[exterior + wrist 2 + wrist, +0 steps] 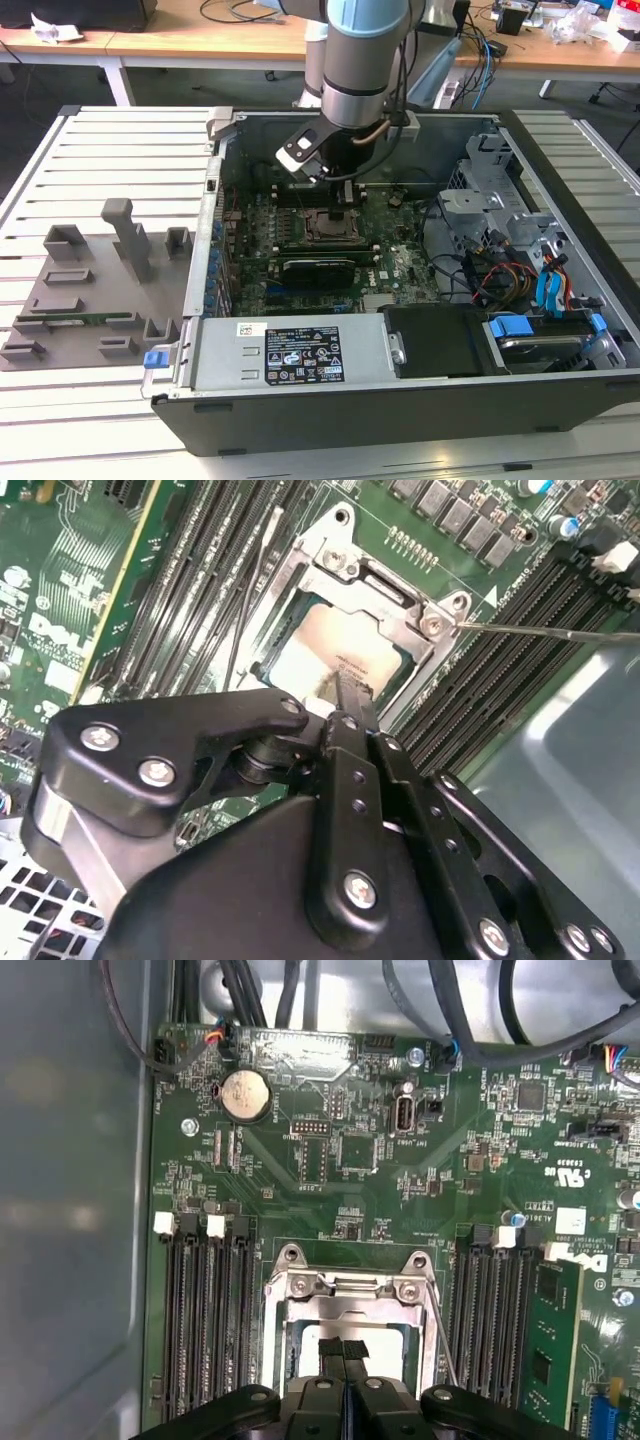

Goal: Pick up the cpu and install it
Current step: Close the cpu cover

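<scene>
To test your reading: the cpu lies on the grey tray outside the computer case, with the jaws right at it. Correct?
No. The cpu lies in the socket frame on the motherboard inside the case, as the second wrist view shows, with the jaws right at it.

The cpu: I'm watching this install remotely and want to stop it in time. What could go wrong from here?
1. The gripper is down at the near edge of the cpu, which lies inside the socket frame. If the chip sits skewed, any push could jam or damage it.
2. The thin retention lever stands loose beside the frame, so the arm might snag it.
</scene>
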Robot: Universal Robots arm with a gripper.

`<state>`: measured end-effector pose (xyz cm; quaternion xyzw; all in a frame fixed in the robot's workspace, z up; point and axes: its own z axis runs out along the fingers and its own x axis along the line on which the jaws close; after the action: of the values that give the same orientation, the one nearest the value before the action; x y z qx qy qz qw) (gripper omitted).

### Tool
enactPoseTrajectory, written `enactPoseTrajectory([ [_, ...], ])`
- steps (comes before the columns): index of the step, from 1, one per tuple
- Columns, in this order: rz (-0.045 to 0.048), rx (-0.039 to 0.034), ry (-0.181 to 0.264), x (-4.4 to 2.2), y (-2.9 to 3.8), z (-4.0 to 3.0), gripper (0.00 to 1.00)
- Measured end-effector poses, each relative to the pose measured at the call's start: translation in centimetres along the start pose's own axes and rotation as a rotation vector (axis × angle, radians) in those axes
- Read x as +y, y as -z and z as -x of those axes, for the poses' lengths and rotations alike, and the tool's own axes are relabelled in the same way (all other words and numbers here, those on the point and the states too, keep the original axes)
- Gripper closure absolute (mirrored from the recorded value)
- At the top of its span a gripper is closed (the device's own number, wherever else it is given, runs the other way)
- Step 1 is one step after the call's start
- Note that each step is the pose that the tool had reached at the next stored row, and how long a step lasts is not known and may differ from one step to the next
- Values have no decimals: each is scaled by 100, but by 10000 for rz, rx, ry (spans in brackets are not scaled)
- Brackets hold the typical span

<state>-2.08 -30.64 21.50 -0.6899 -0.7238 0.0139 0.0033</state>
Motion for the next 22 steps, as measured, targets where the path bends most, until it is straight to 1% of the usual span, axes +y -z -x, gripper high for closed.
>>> enactPoseTrajectory([
  [3,0,-1,0,0,67,1,89],
  [9,0,0,1,-1,124,2,89],
  [13,0,-1,1,-2,180,3,89],
  [14,0,0,1,-3,204,3,89],
  [18,0,0,0,-4,244,4,89],
  [22,0,-1,1,-5,314,5,89],
])
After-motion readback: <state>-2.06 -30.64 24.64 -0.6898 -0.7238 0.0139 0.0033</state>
